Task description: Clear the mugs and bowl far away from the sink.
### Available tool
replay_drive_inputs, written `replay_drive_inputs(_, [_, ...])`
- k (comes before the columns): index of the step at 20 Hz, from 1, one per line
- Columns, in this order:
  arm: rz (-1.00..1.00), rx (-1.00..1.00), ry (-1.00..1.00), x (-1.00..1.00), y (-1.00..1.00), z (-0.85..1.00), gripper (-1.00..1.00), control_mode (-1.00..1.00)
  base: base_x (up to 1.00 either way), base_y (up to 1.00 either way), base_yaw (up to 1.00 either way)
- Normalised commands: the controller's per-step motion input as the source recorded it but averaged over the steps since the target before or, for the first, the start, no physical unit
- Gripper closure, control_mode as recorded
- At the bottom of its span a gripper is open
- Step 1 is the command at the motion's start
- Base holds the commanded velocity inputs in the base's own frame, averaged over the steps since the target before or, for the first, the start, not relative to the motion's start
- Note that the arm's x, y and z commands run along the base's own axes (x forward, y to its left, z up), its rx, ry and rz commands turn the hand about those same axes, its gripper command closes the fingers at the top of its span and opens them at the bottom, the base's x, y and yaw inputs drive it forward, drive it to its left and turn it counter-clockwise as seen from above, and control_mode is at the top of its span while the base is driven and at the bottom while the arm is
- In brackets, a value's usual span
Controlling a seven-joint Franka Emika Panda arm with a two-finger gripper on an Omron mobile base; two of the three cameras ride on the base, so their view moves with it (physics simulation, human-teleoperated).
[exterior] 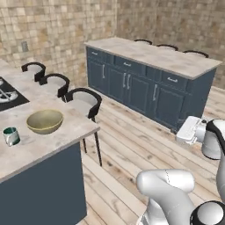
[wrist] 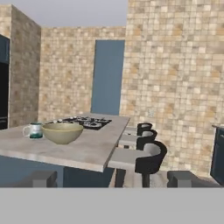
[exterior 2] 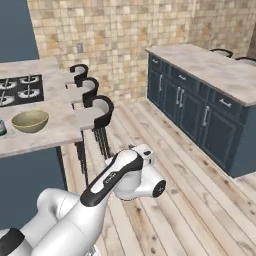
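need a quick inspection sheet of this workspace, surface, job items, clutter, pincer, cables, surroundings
surface: beige marble counter on a dark blue base, with a black stovetop at its far end
job's things: olive-tan bowl upright on the counter; teal mug beside it, apart from it, on the side away from the stools; no sink or yellow mug seen
clutter: nothing seen
grippers: pincer open, holding nothing, off the counter and aimed toward the bowl from out over the floor
cables: nothing seen
surroundings: three black stools tucked along the counter edge, a second counter with dark blue cabinets across a wood plank floor, tan tiled walls
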Motion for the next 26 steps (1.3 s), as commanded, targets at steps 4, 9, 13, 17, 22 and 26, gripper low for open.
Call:
replay_drive_inputs(4, [0.00,0.00,0.00,0.00,0.00,0.00,-1.00,1.00,0.00,0.00,-0.78])
replay_drive_inputs(9, [0.00,0.00,0.00,0.00,0.00,0.00,-1.00,1.00,0.00,0.00,-0.74])
replay_drive_inputs(13, [0.00,0.00,0.00,0.00,0.00,0.00,-1.00,1.00,-0.16,0.00,-0.68])
replay_drive_inputs(17, [0.00,0.00,0.00,0.00,0.00,0.00,-1.00,1.00,-0.41,0.00,-0.58])
replay_drive_inputs(22, [0.00,0.00,0.00,0.00,0.00,0.00,-1.00,1.00,-0.69,0.00,-0.49])
replay_drive_inputs(26, [0.00,0.00,0.00,0.00,0.00,0.00,-1.00,1.00,-0.85,0.08,-0.38])
